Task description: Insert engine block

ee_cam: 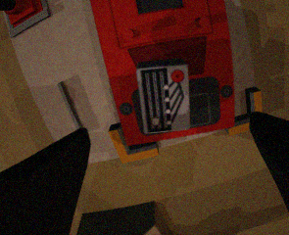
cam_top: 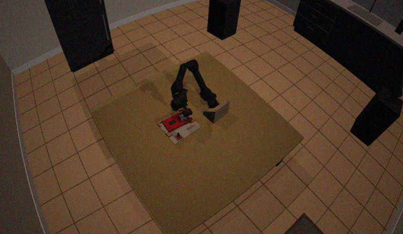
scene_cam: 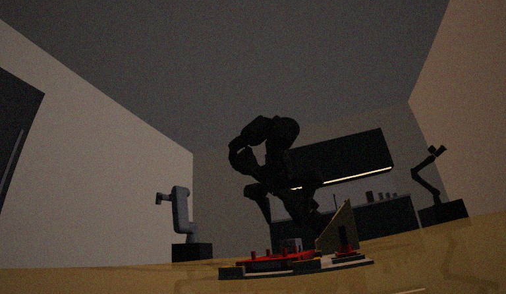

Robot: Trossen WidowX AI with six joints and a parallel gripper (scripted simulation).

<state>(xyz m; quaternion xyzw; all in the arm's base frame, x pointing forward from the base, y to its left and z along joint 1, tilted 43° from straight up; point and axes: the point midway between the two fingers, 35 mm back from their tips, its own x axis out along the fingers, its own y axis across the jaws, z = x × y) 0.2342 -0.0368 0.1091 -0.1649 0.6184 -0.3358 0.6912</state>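
Observation:
The red car body lies on the pale board. The grey engine block stands at the body's end, over the left part of the dark opening in the wrist view. Dark opening shows to its right. In the exterior view its top rises clearly above the body. Its lower part and the rib cannot be made out. My gripper is open and empty above that end, fingers wide to either side of the block in the wrist view. No contact is visible.
Orange-and-black corner brackets edge the car body. A small red part with a black post stands on the board. A pale angled bracket is beside my arm's base. Red pegs rise from the body.

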